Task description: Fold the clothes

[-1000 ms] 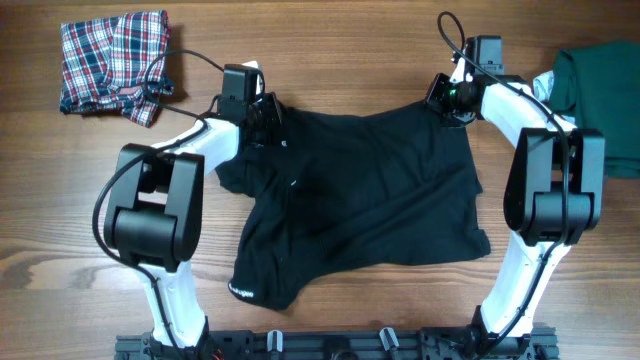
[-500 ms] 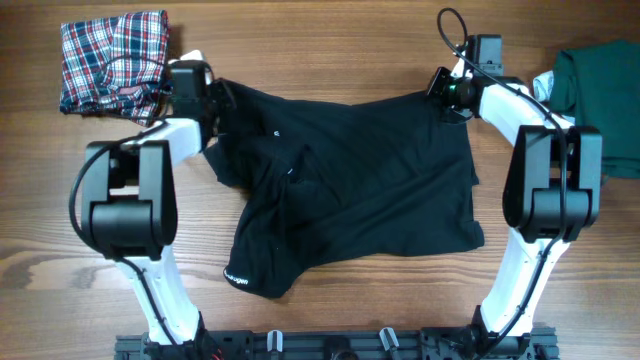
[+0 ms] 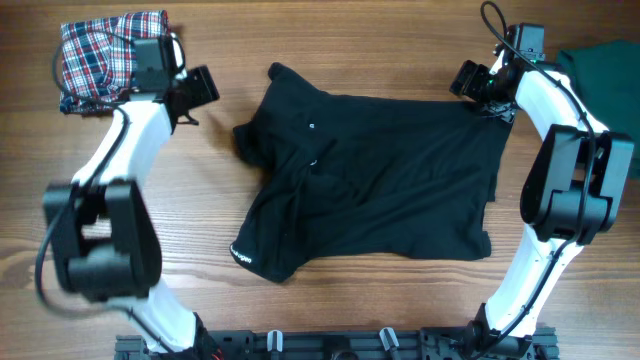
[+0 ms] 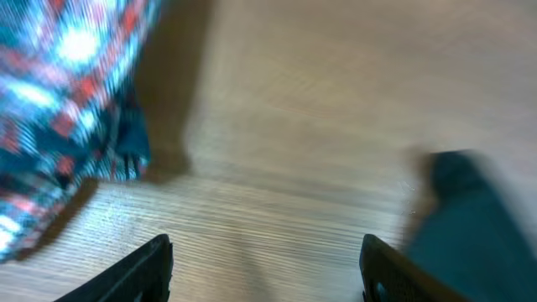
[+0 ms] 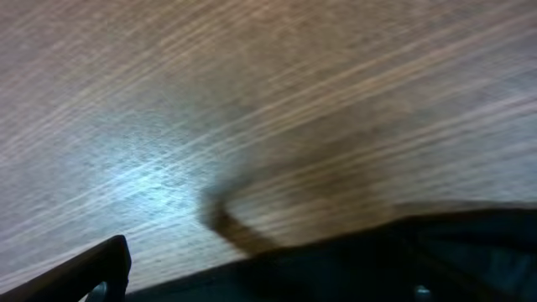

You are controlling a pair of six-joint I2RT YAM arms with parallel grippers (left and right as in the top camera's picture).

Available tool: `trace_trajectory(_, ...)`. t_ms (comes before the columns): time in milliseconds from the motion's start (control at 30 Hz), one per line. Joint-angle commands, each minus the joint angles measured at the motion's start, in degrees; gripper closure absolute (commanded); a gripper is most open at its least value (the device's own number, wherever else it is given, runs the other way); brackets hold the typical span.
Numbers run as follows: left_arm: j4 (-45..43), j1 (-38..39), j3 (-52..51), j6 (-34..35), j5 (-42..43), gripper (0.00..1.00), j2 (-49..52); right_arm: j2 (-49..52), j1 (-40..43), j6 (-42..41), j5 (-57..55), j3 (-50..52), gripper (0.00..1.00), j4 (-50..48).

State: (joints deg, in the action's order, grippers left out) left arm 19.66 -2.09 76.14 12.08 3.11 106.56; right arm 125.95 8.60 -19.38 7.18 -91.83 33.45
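We look down on a wooden table (image 3: 400,310), brown boards with grain running left to right, paler streaks toward its lower left corner, a soft sheen on the wood under the right wrist camera, a black rail (image 3: 340,345) along the near edge.

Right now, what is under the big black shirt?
The black shirt lies on the wooden table, which shows all around it. Whether anything hides beneath cannot be seen; the cloth covers that spot.

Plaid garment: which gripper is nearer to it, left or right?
Left. The left gripper sits just beside the plaid garment; the right gripper is across the table, past the black shirt, near the green garment.
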Motion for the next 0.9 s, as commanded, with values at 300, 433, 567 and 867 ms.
trace_trajectory(300,18.67,19.17,1.62,10.32,13.18,0.24,-8.31,-12.00,-0.55,2.69,0.79,-2.08,0.00,5.97)
trace_trajectory(433,20.85,25.64,1.62,14.58,2.34,0.26,-6.08,-16.44,-0.55,0.44,-4.81,-2.08,0.00,11.13)
trace_trajectory(567,21.57,28.11,1.62,14.60,-2.80,0.26,-1.44,-18.29,-0.55,0.26,-5.88,-2.08,0.00,16.26)
trace_trajectory(867,23.52,28.11,1.62,13.62,-3.72,0.25,7.65,-18.45,-0.55,0.31,-5.88,-2.08,0.00,19.61)
